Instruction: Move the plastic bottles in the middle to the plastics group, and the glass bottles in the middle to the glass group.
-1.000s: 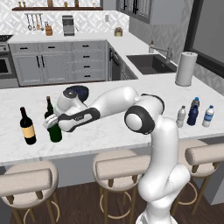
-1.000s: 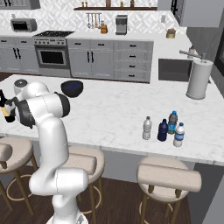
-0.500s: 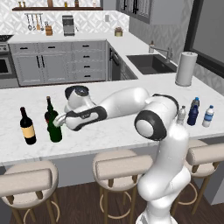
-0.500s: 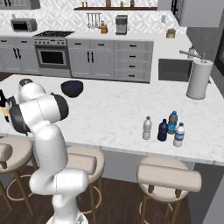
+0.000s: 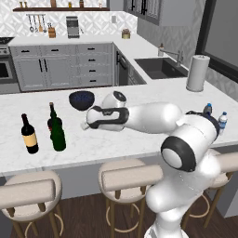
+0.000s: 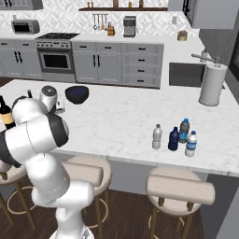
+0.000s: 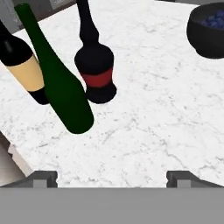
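Note:
The tall dark green glass bottle (image 5: 58,133) (image 7: 65,89) stands free on the counter beside the glass group: the red-label bottle (image 5: 50,122) (image 7: 96,72) and the yellow-label bottle (image 5: 29,135) (image 7: 27,70). My gripper (image 5: 86,125) (image 7: 112,178) hovers to the right of them, open, with nothing between its fingertips (image 7: 43,177). At the counter's right end the clear greyish bottle (image 6: 157,137) and the dark blue bottle (image 6: 174,139) stand next to the blue-capped plastic bottles (image 6: 191,144), the darker one (image 6: 185,130) behind.
A dark bowl (image 5: 82,100) (image 6: 77,94) (image 7: 209,30) sits behind the gripper. A paper towel roll (image 5: 197,73) (image 6: 212,84) stands near the sink (image 5: 160,67). Stools (image 5: 128,174) line the counter's front edge.
The gripper has drawn back to the right, away from the green bottle, which stays standing by the two labelled bottles. The arm's elbow has swung right.

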